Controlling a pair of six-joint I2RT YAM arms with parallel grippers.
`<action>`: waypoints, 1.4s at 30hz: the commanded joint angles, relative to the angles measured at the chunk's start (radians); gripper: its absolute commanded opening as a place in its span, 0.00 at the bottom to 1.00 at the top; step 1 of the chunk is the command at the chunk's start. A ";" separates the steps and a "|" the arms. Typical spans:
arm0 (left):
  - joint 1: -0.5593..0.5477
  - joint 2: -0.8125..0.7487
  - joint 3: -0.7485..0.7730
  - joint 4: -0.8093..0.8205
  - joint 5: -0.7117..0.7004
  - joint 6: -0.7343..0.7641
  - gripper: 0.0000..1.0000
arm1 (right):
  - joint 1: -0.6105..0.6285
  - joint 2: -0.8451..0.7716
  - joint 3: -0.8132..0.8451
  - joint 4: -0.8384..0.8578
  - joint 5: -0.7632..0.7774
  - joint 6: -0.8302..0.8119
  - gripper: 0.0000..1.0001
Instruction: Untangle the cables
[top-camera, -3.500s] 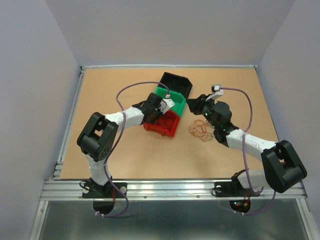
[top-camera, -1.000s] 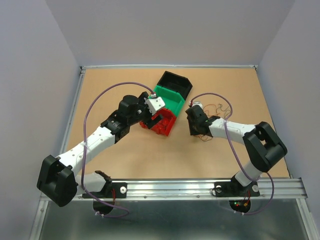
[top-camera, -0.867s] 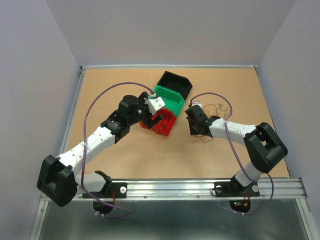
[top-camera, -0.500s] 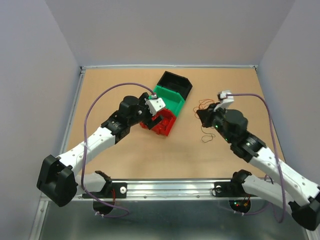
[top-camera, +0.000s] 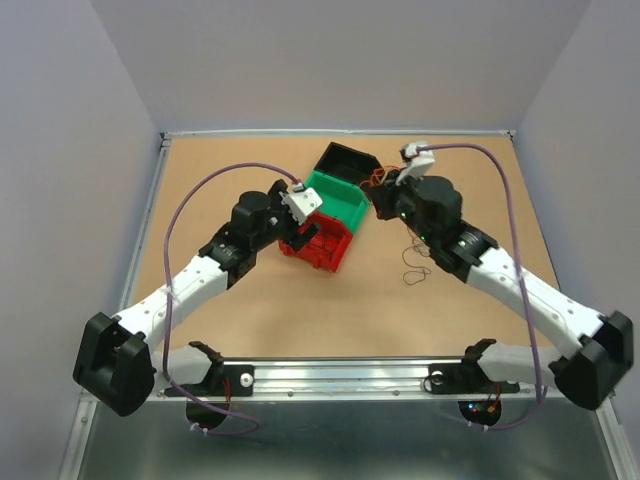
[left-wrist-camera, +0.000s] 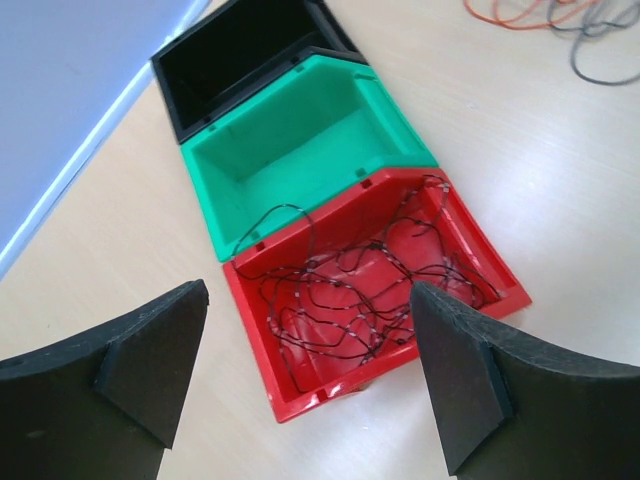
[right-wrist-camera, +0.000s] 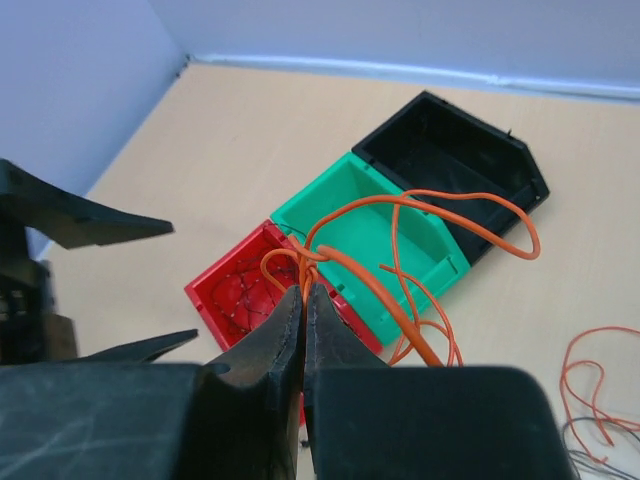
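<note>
We see a thin orange wire (right-wrist-camera: 440, 196) hanging in loose loops over the green bin (right-wrist-camera: 330, 200), pinched in the closed jaws of the right gripper (right-wrist-camera: 303, 310). A dark wiry tangle (left-wrist-camera: 370, 290) fills the red bin (left-wrist-camera: 300, 405). On the tabletop (top-camera: 300, 310) lie loose strands (top-camera: 412, 270), seemingly dark and orange.

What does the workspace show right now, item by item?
Surface: tan table top, flat.
Job's things: dark wires lie in the red bin; an orange wire hangs in the air; loose wires lie on the table beside the bins.
Clutter: green bin and black bin, both empty, in a row with the red one.
Grippers: left gripper open above the red bin; right gripper shut on the orange wire.
Cables: purple arm cables arch over both arms.
Surroundings: grey walls; metal rail at the near edge.
</note>
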 joint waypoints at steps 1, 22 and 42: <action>0.058 -0.032 0.005 0.092 -0.032 -0.060 0.94 | 0.001 0.182 0.148 0.087 -0.038 -0.044 0.01; 0.197 -0.017 0.023 0.138 -0.064 -0.140 0.95 | -0.070 0.983 0.561 0.111 -0.074 -0.005 0.00; 0.200 -0.008 0.022 0.141 -0.070 -0.136 0.96 | -0.048 0.673 0.241 0.248 -0.021 0.002 0.46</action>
